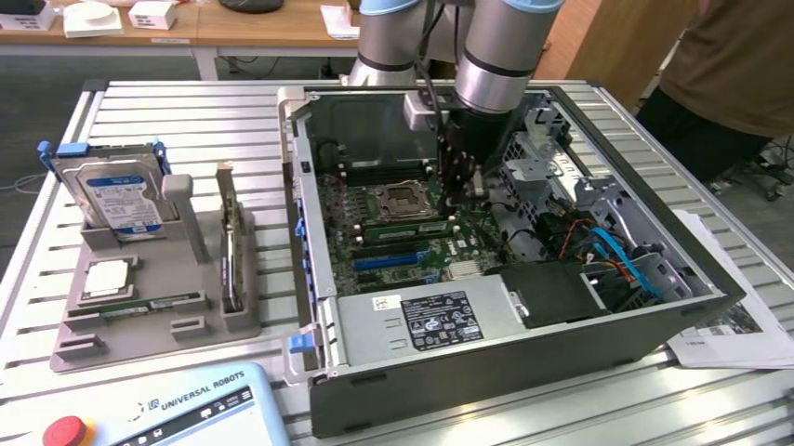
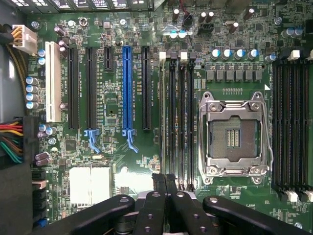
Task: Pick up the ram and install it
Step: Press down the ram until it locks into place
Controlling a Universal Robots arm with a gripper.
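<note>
Pendant lies nearest on the desk. Behind it, at the exterior view's left, the tray carries the ram, standing on edge in its groove and untouched. Well apart, at the right, the hand hangs inside the open case. Its fingers are drawn together with nothing seen between them, just above the memory slots.

Judgement: the pick wants a square grip on the stick's flat faces and a straight lift. Seating wants the edge parallel to a slot.
</note>
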